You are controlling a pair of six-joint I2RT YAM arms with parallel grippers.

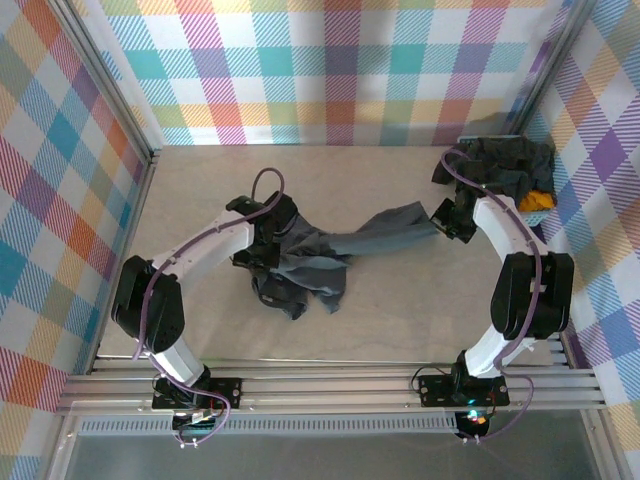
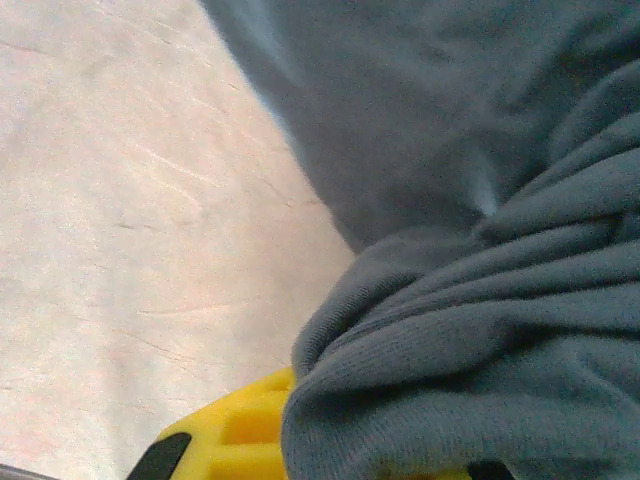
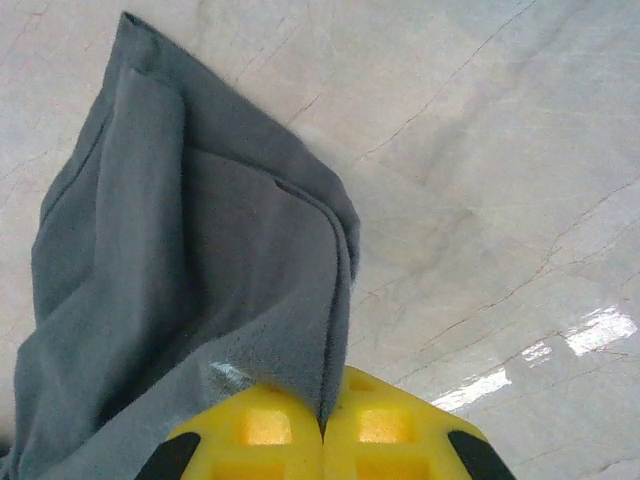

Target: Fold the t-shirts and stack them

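Dark grey t-shirt (image 1: pixel 325 265) sits mid-table, strung between the two arms. The bulk is crumpled in a heap on the left, and one twisted strip runs up and right.

Right gripper (image 1: pixel 441 222) has that far end. In its wrist view the yellow fingers (image 3: pixel 250 435) are pressed together with a thin folded edge of cloth pinched in the seam.

Left gripper (image 1: pixel 268 237) is closed too, buried in the bunched heap. Its wrist view has thick folds of fabric draped over the one yellow finger that shows.

Handling, judged: light, limp knit with no stiffness. It sags and twists under its own weight and clings to itself in layers. A thin pinch could slip, and grabbing a wad picks up several layers. Best holds are the hem corners or shoulder seams, one layer each, then pull apart to flatten.

Pile of other t-shirts (image 1: pixel 497 163) is at the far right corner, orange-yellow shirt (image 1: pixel 538 201) peeking out, well apart. The pale table (image 1: pixel 400 320) is smooth, so cloth should slide easily.
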